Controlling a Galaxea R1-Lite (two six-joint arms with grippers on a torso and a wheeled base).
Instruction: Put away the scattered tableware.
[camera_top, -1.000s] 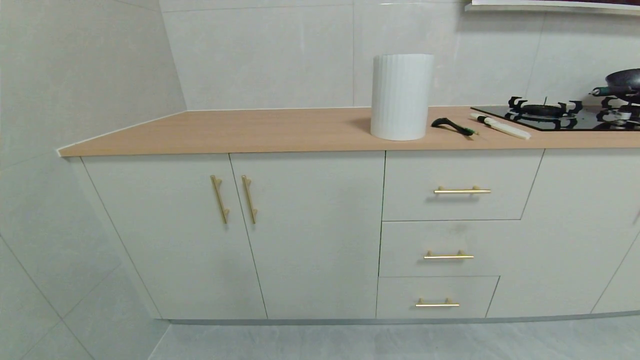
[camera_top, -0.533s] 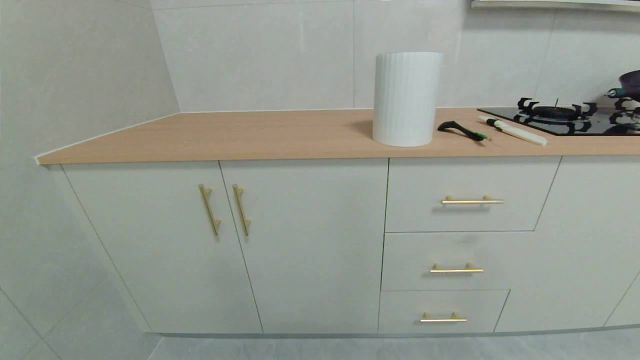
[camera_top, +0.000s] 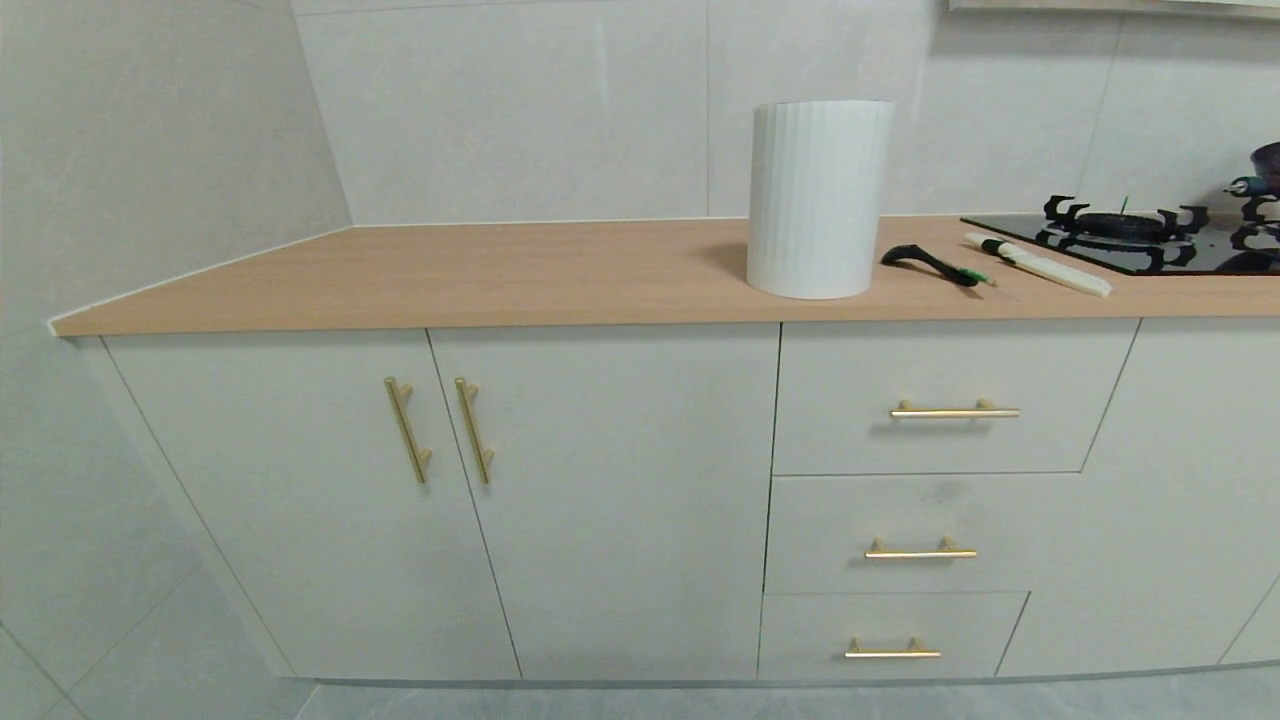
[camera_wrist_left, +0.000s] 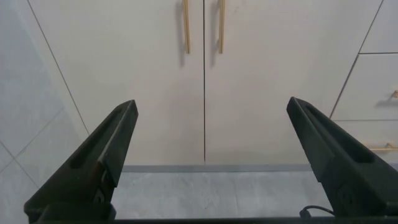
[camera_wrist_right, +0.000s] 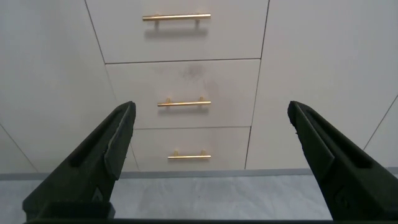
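On the wooden countertop stands a tall white ribbed holder. Just to its right lie a black-handled utensil with a green tip and a long white utensil with a dark band. My left gripper is open, held low in front of the double cabinet doors, nothing between its fingers. My right gripper is also open, held low facing the stack of drawers.
A black gas hob with pan supports sits at the counter's right end, a dark pan on it. Below the counter are two doors with gold handles and three drawers. Tiled walls close the left corner. Grey floor lies below.
The whole head view has shifted: the cabinet now looks larger and closer and the counter sits lower in the picture, so the camera has moved. The things on the counter have not moved.
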